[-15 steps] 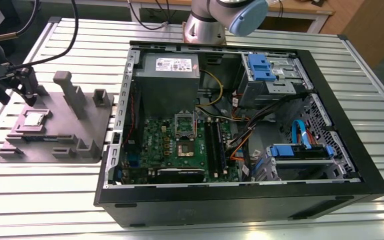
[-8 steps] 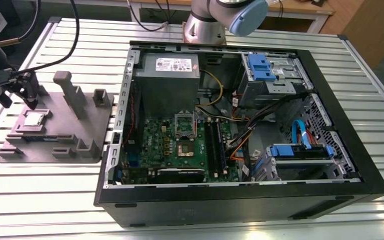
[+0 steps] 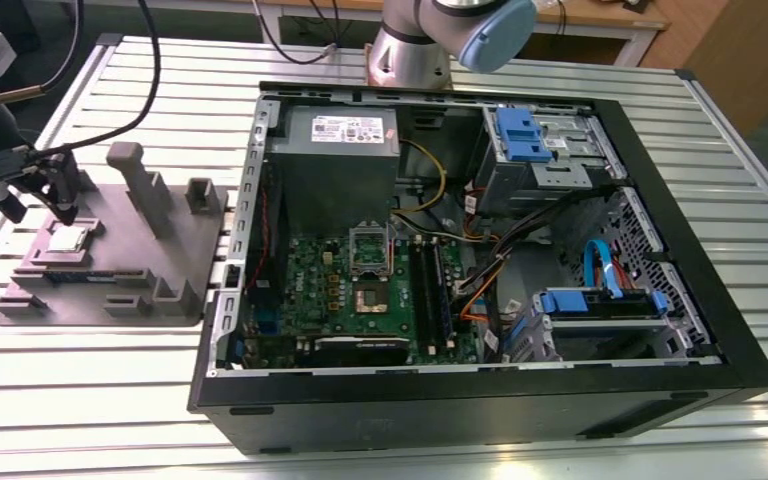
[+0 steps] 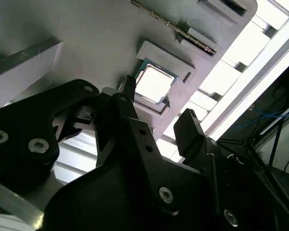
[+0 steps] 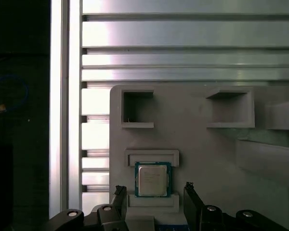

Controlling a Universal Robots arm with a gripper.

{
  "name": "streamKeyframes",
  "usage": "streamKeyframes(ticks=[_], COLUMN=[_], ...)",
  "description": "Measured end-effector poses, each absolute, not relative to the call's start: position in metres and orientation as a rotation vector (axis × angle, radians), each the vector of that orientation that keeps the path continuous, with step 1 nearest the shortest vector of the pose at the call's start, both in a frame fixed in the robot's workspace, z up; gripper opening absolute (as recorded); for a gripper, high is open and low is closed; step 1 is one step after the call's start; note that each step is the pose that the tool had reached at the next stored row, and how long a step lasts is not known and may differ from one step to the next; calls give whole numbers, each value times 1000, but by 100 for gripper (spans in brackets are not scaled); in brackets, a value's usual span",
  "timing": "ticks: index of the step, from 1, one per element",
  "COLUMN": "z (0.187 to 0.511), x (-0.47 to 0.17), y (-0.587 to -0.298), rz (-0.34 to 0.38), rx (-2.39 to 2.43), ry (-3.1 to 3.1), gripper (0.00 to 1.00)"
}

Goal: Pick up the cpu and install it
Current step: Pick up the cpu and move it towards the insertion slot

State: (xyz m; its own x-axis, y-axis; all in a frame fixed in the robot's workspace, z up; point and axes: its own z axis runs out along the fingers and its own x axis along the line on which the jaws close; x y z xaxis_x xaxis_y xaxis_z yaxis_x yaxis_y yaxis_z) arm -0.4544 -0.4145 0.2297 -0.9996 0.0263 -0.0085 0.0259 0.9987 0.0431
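End effector [image 5: 154,187] astride cpu [image 5: 152,179] on fixture [image 5: 192,139]

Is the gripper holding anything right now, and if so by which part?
Nothing is held. The gripper is open, its fingers spread to either side of the cpu, which lies in its recess on the grey fixture.

Cpu [image 5: 152,179]: square, silver-topped, green-blue-rimmed, lying flat in grey holder's [image 5: 207,154] recess.

Hand [image 5: 154,187] partly beyond first wrist view
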Motion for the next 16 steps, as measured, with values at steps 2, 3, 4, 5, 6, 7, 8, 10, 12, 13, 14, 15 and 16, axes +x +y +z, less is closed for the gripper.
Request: streamKeyframes(ticks=[2,3,4,5,6,7,8,10,12,13,14,15,16], z=[230,230,230,230,230,230,230,230,229,229,228,227,226], x=[-454,-454,-454,-454,-454,-454,-454,-454,-454,-454,-454,-454,-454], y=[-415,-415,-415,-415,-415,-415,-415,-415,-415,-415,-415,-415,-415], rz=[67,67,67,67,67,67,67,67,67,68,68,68,67], rx=[41,41,41,41,41,41,41,41,41,41,41,41,41], ry=[3132,3132,3131,3131,3131,3131,3132,3132,3132,3131,3131,3131,3132], gripper=[59,59,59,59,59,59,59,59,59,59,59,59,59])
